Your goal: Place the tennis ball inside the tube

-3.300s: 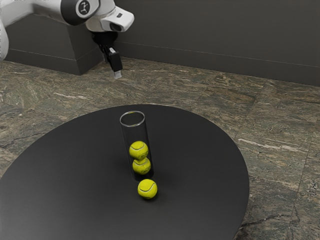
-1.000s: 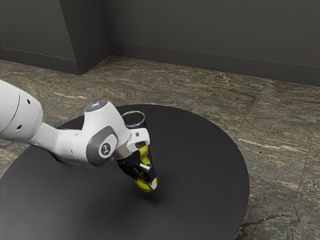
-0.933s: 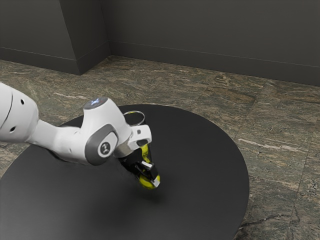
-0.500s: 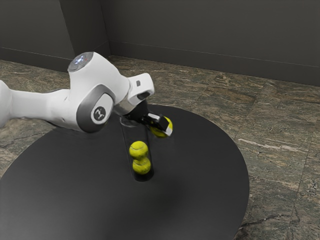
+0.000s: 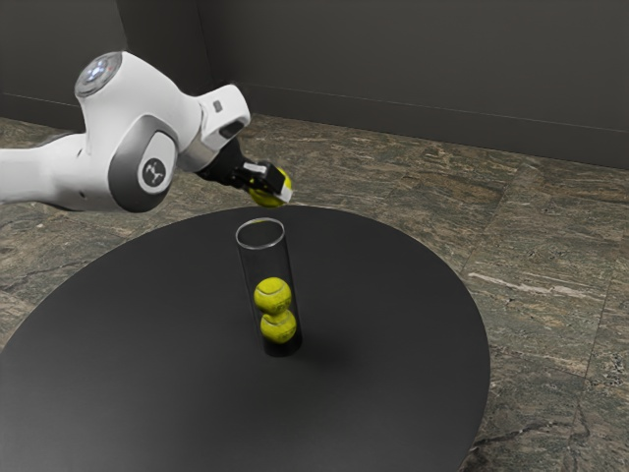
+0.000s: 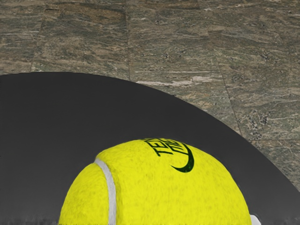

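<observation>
In the exterior view, my black two-finger tool (image 5: 279, 187) is in the upper middle of the frame, clamped on a bright yellow felt tennis ball (image 6: 154, 187). The wrist view has that ball close under my hand, its pale seam and dark printed logo toward the camera. The ball is in the air, well clear of the round black tabletop (image 5: 147, 344).

The tall, clear cylindrical tube (image 5: 265, 261) stands upright near the centre of the frame, its open rim facing up. Two other yellow balls (image 5: 272, 296) are stacked inside, with room over them for what looks like one more.

So I'd call the grasp and the lift done, and the insertion not. In the exterior view the ball appears up and to the right of the rim, apart from it; I can't tell from here how it lines up in depth. What's left, as I judge it, is to centre the ball over the mouth, point my tool more downward, lower a little and let go. The fit looks snug, so an off-centre release could catch the rim and tip the tube, or send the ball rolling away.
</observation>
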Motion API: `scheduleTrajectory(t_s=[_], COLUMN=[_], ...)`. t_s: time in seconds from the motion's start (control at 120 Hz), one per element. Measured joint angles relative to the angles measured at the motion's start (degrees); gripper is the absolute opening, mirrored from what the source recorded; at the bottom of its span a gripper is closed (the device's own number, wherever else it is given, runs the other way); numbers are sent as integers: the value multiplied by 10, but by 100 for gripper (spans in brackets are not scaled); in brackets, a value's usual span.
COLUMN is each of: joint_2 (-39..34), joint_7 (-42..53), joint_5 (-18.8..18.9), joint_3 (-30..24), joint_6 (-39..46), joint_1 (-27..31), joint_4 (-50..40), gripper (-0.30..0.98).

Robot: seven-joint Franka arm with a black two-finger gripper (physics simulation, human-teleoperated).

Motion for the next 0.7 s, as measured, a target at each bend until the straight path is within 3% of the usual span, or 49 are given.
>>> scheduleTrajectory(t_s=[0.25, 0.367, 0.525, 0.7], joint_2=[11, 18, 19, 11], joint_7=[4, 11, 22, 31], joint_5=[0, -5, -9, 39], joint_3=[-3, -3, -3, 1], joint_6=[-14, -19, -23, -101], joint_1=[26, 27, 27, 30], joint_4=[-8, -8, -5, 59], gripper=[26, 44, 57, 64])
